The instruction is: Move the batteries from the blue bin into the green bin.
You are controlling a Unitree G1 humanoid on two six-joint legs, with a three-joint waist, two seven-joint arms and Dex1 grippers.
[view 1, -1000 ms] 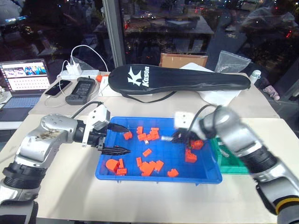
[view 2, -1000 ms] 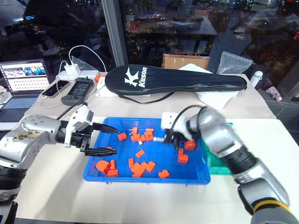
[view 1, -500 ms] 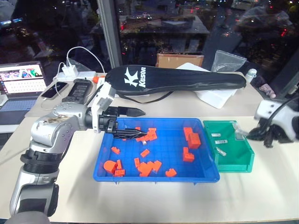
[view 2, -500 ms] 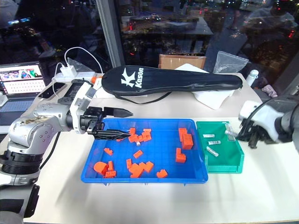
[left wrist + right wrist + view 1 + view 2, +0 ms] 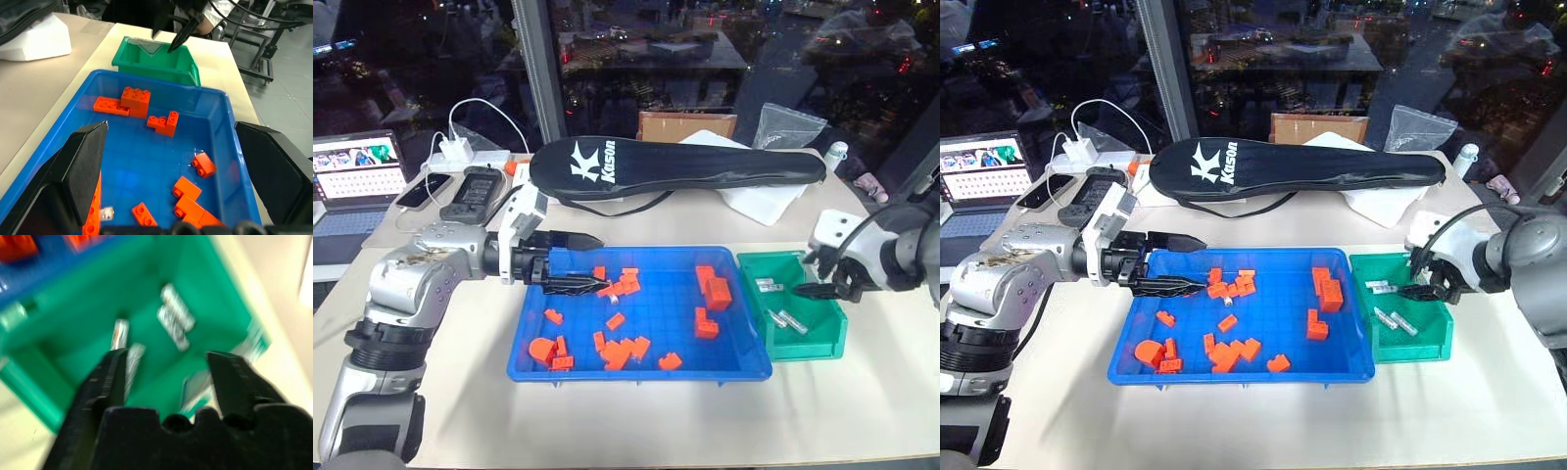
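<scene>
The blue bin [image 5: 661,294] sits mid-table and holds several orange blocks [image 5: 619,351]. One small whitish battery [image 5: 608,296] lies among the blocks at its rear left, and also shows in the left wrist view as the battery [image 5: 106,212]. My left gripper [image 5: 604,262] hovers open just above that spot, its fingers [image 5: 88,161] spread wide and empty. Right of the blue bin stands the green bin [image 5: 808,343] with several batteries [image 5: 790,319] on its floor. My right gripper [image 5: 815,286] hangs open over it, and the batteries [image 5: 175,318] lie beneath its fingers [image 5: 110,377].
A black racket case [image 5: 675,166] lies behind the bins, with a white cloth [image 5: 764,201], a cardboard box [image 5: 685,125] and a plastic bag [image 5: 788,125]. At the far left are a laptop [image 5: 357,166], handheld devices [image 5: 475,191] and a power strip [image 5: 460,149].
My right gripper swung from the blue bin to over the green bin and opened. My left gripper moved from the blue bin's left edge to above its rear left. The camera shifted.
</scene>
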